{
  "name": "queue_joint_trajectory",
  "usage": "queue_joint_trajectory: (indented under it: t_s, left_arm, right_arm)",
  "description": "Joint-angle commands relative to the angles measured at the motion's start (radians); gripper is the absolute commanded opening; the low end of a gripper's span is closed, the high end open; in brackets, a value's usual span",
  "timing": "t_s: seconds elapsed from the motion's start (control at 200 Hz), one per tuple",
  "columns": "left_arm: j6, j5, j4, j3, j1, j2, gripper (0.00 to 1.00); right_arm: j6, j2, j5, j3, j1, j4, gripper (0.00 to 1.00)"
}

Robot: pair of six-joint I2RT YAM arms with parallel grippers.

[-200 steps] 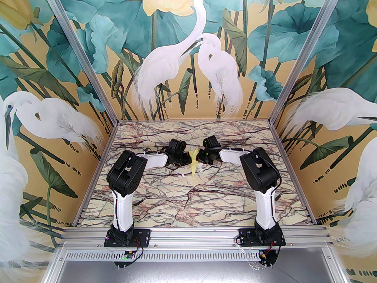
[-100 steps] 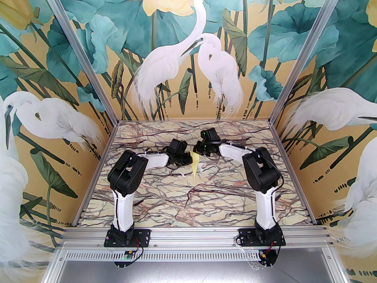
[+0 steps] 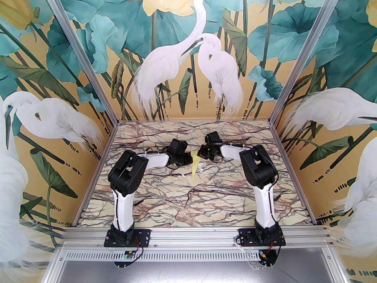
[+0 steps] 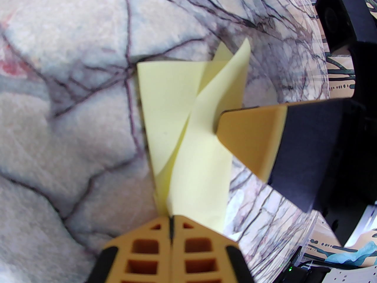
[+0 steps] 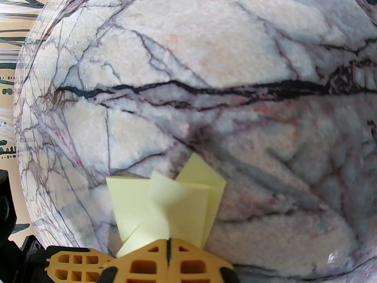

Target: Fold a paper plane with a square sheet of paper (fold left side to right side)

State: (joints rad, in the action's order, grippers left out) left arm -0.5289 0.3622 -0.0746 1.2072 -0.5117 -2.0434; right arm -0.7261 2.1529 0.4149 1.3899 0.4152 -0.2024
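- Top view. Paper plane (image 3: pixel 194 164): pale yellow narrow dart at the far middle of the marble table (image 3: pixel 176 199), nose toward the table's near edge, tail end lifted. Left gripper (image 3: pixel 190 158) and right gripper (image 3: pixel 200 155) meeting at the tail from opposite sides, over the table's far middle.
- Left wrist view. Left fingers (image 4: pixel 159 227) pressed together, pinching the plane's lower layers. Two flaps fanned apart above the table. Right gripper's tan tip closed on the edge of the curled upper flap.
- Right wrist view. Right fingers (image 5: pixel 188 246) pressed together, paper pinched between. Flaps splayed and loose, just above the table.
- Step, judged: late wing fold. Sheet already a dart, flaps not yet flat.
- Next, judged: pinched flap carried across left to right, laid down on the table, creased. Left pinch as anchor, gentle pull on thin paper.
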Motion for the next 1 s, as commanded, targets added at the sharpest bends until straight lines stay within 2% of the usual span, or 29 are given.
queue_joint_trajectory:
  t_s: [0.0,0.28,0.54,0.645,0.79,0.995]
  left_arm:
    - [0.018,-0.022,-0.059,0.003,-0.01,-0.037,0.01]
    - [0.017,-0.024,-0.063,0.011,-0.011,-0.04,0.01]
    - [0.018,-0.024,-0.065,0.014,-0.011,-0.042,0.01]
    - [0.018,-0.026,-0.068,0.016,-0.011,-0.039,0.02]
    - [0.023,-0.034,-0.08,0.021,-0.011,-0.014,0.07]
    - [0.042,-0.067,-0.136,0.039,-0.01,0.111,0.22]
  right_arm:
    - [0.031,0.028,-0.001,-0.003,-0.012,-0.014,0.02]
    - [0.012,-0.083,0.087,-0.051,0.006,0.041,0.1]
    - [-0.009,-0.054,0.119,-0.074,0.019,0.064,0.05]
    - [-0.003,-0.022,0.094,-0.065,0.015,0.033,0.02]
    - [0.007,0.016,0.057,-0.06,0.01,-0.008,0.0]
    - [0.005,0.015,0.048,-0.091,0.011,0.003,0.0]
